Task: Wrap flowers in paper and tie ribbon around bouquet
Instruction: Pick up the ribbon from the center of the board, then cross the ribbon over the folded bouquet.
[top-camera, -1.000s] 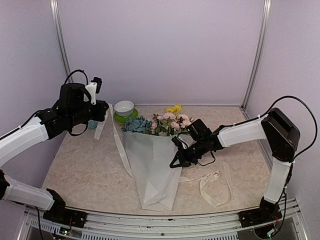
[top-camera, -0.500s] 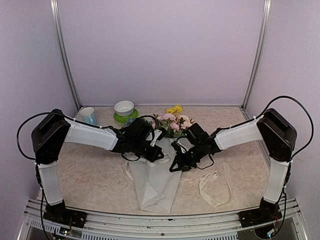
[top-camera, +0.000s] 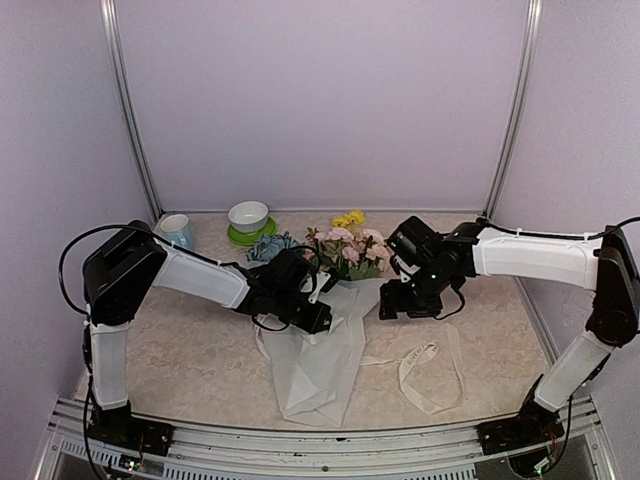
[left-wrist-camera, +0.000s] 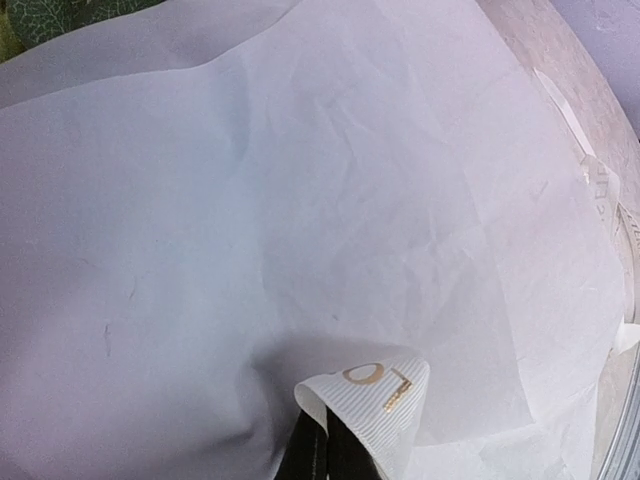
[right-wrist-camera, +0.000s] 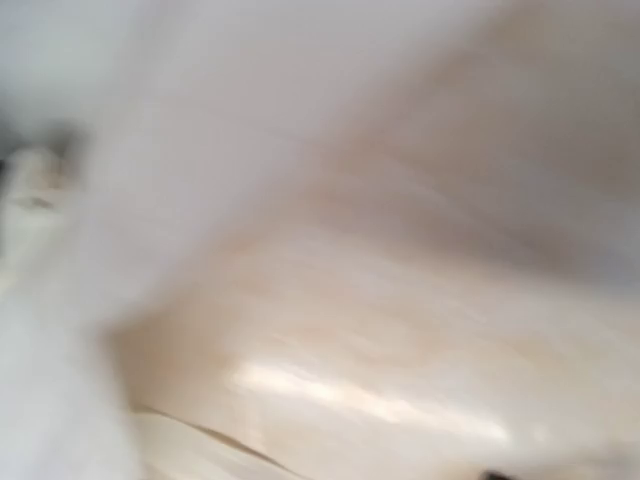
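Lying mid-counter (top-camera: 180, 330): the bouquet (top-camera: 318, 365), paper (left-wrist-camera: 300, 200) cone tip toward 6 o'clock, flowers (top-camera: 345, 248) toward 12. Down on the cone's upper part, the left pincer (top-camera: 318, 303), pressed together and pinching an end of the ribbon (left-wrist-camera: 375, 400) over the white sheet. Gold lettering on that end in the left wrist view. More ribbon looping loose on the counter at 3 o'clock of the cone. Just beside the cone's 3 o'clock edge, near the blooms, the right pincer (top-camera: 392, 305); spread, its wrist view being blurred. At 11 o'clock of the bouquet, a white bowl (top-camera: 248, 214) on a green saucer (top-camera: 238, 238), then a pale blue cup (top-camera: 176, 230).
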